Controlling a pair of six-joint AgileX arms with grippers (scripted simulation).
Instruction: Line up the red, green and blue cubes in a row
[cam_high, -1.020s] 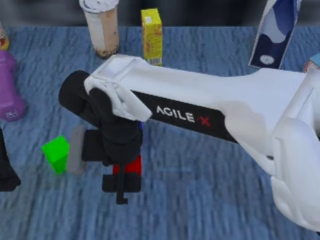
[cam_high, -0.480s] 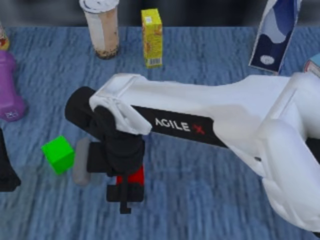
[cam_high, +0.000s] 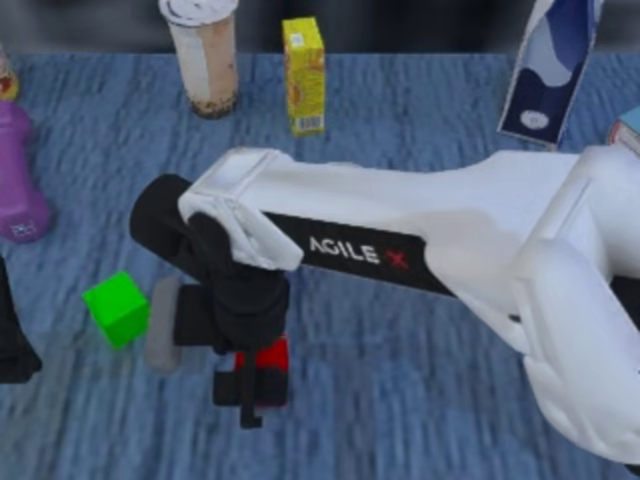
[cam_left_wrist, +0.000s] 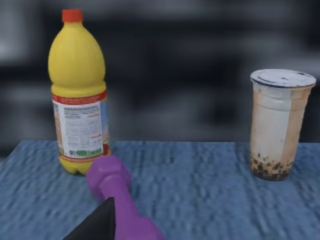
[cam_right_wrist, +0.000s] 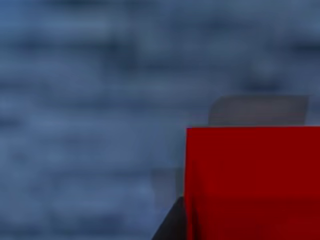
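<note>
My right arm reaches across the table to its left-centre. The right gripper (cam_high: 254, 376) points down and is shut on the red cube (cam_high: 269, 353), low over the blue tabletop. In the right wrist view the red cube (cam_right_wrist: 250, 180) fills the near corner, with one dark finger (cam_right_wrist: 172, 227) against its side. The green cube (cam_high: 117, 307) rests on the table to the left of the gripper, apart from it. The blue cube is hidden, probably under the right arm. My left gripper (cam_high: 12, 345) is parked at the left edge.
A purple dumbbell (cam_high: 18, 190) lies at the far left. At the back stand a lidded drink cup (cam_high: 205, 55), a yellow carton (cam_high: 304, 75) and a blue-and-white carton (cam_high: 550, 70). A yellow bottle (cam_left_wrist: 79, 95) stands behind the dumbbell.
My right gripper has carried the red cube a little toward the table's front edge, then nearly stopped. The green cube and the left arm have not moved.
</note>
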